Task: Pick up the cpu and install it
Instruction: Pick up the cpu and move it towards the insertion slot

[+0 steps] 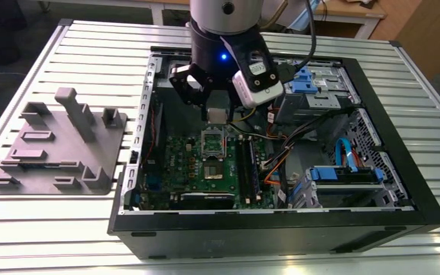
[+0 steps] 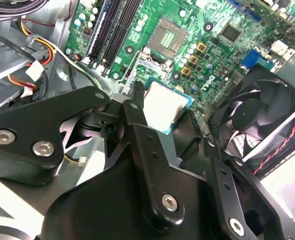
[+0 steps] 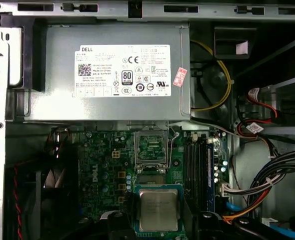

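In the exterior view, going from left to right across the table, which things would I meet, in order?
Grey plastic fixture → computer case's left wall → green motherboard, with the gripper holding the cpu above it → cable bundle → drive bay with blue latches.

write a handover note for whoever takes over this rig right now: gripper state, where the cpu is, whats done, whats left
The gripper is shut on the cpu, gripping its edges, metal top facing the wrist cameras.
The cpu hangs inside the open computer case, above the motherboard and close to the socket, which has no chip in it.
Done: cpu picked up and over the board.
Left: cpu not yet seated in the socket.
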Controlling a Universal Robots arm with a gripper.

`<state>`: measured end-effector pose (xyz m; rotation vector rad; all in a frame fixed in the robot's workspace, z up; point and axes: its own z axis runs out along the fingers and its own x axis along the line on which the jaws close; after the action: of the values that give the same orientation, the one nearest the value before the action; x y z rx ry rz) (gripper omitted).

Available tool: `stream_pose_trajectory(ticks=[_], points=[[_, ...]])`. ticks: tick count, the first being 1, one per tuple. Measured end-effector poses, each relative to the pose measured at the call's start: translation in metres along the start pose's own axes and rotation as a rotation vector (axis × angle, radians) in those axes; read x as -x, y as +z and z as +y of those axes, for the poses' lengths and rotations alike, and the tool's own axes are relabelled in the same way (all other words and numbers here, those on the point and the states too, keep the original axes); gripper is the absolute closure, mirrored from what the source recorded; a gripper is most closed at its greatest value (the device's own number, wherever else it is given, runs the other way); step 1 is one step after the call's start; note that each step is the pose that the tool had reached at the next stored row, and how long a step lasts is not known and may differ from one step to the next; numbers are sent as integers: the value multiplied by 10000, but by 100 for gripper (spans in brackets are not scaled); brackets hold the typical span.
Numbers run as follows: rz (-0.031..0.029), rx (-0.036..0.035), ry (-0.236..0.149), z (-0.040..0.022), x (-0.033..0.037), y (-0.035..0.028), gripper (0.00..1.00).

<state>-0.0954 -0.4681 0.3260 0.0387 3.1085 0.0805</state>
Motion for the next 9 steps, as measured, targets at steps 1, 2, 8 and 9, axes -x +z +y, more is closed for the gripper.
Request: stream_pose_trajectory(ticks=[1, 2, 8, 9], points=[[0, 1, 1, -12, 0, 13, 53], [0, 1, 1, -28, -1, 27, 53], [-1, 1, 2, -75, -3, 126, 53], [0, 0, 2, -75, -3, 126, 53]])
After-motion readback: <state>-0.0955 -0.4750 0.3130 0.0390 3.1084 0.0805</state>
